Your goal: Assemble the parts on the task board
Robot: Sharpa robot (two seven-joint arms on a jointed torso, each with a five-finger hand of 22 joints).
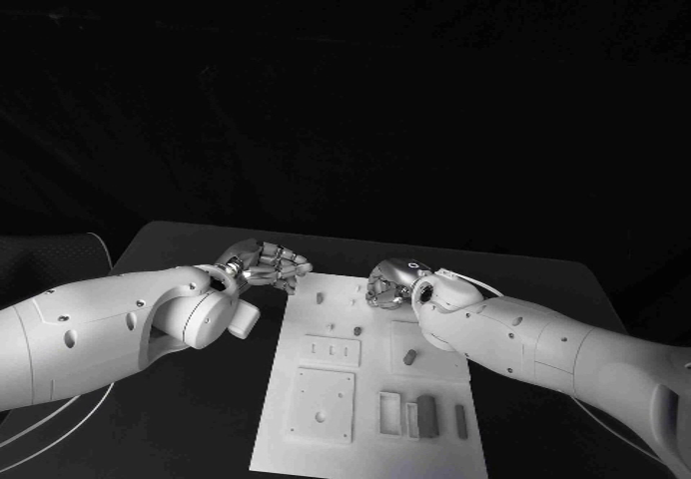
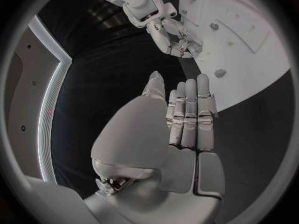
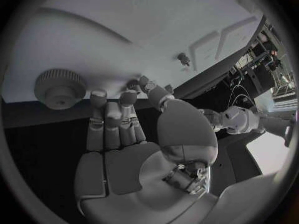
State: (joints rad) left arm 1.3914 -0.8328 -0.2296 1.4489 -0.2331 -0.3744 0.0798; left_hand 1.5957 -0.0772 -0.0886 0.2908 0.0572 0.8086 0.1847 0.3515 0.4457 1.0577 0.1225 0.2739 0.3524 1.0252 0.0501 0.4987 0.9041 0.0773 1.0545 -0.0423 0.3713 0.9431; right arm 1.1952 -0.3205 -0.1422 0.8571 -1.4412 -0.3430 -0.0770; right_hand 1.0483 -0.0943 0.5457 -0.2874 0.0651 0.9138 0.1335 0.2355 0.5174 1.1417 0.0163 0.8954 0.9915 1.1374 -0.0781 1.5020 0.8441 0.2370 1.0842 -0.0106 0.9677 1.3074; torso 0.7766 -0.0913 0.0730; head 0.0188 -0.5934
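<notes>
The white task board (image 1: 325, 439) lies lengthwise in the middle of the table. My left hand (image 1: 267, 263) hovers off the board's far left corner; in the left wrist view its fingers (image 2: 190, 114) lie straight side by side with nothing in them. My right hand (image 1: 388, 283) is over the board's far end. Its fingertips (image 3: 99, 95) reach the board (image 3: 156, 20) beside a round toothed gear (image 3: 60, 87) and hold nothing that I can see. Small pegs (image 1: 354, 326) and an oblong part (image 1: 409, 356) stand mid-board. Long parts (image 1: 425, 411) sit in slots near the front.
Two square plates (image 1: 326, 402) with small holes sit on the board's left half. Black table (image 1: 188, 419) surrounds the board on all sides. A pale cable (image 1: 58, 424) loops at the front left under my left arm.
</notes>
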